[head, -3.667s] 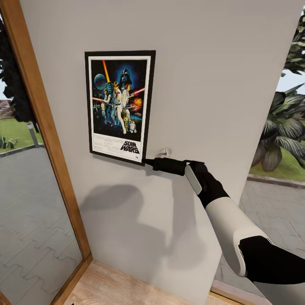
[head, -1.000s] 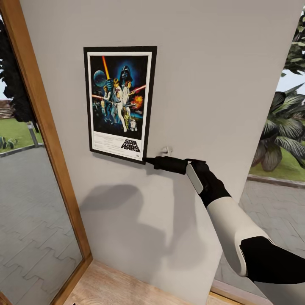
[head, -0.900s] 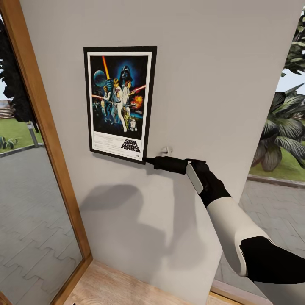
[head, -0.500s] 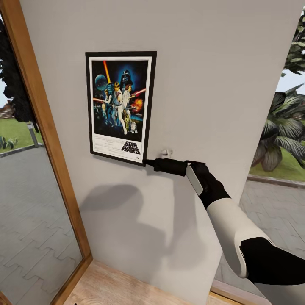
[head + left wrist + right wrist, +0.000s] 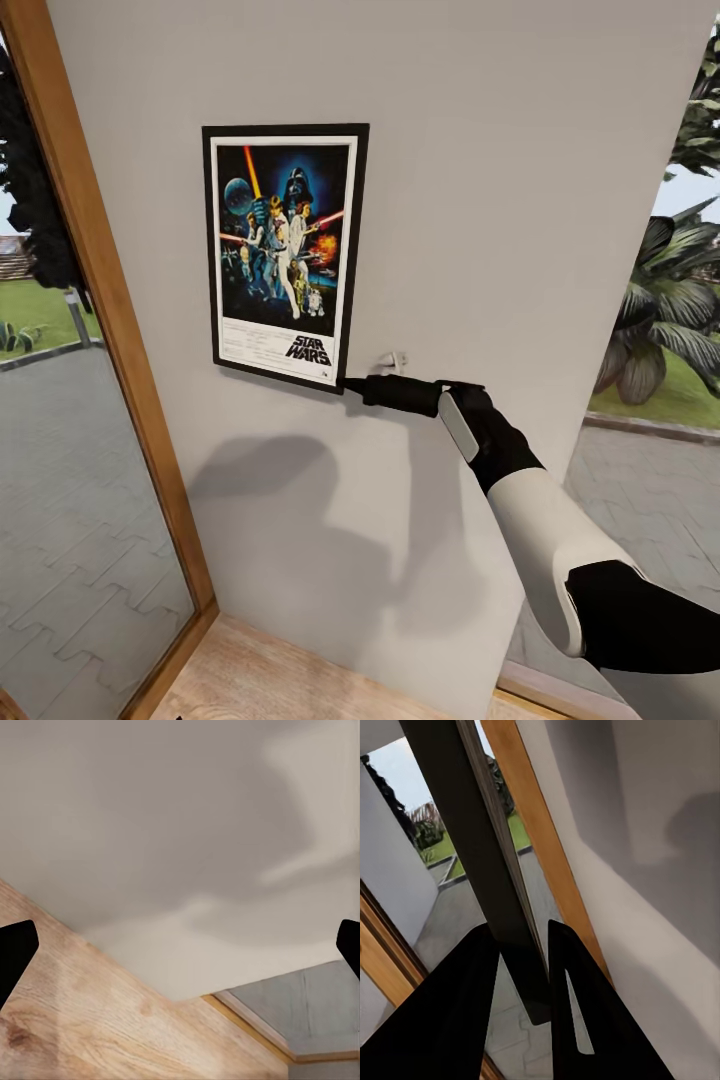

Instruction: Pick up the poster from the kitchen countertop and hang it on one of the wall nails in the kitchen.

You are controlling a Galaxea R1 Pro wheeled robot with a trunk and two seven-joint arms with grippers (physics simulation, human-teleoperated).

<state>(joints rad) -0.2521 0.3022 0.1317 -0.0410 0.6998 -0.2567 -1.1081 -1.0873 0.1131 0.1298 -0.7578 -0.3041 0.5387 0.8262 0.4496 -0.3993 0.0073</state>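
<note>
- The black-framed rectangular Star Wars poster (image 5: 285,252) is held up in front of the pale grey wall (image 5: 500,180), right of a wooden window frame (image 5: 100,300).
- The right hand (image 5: 352,382) grasps its lower right corner, just left of a small white wall nail (image 5: 390,359).
- The left hand (image 5: 180,945) is spread wide, empty.

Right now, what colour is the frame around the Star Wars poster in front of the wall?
Black, around a white border; the rectangular Star Wars poster shows best in the head view.
</note>
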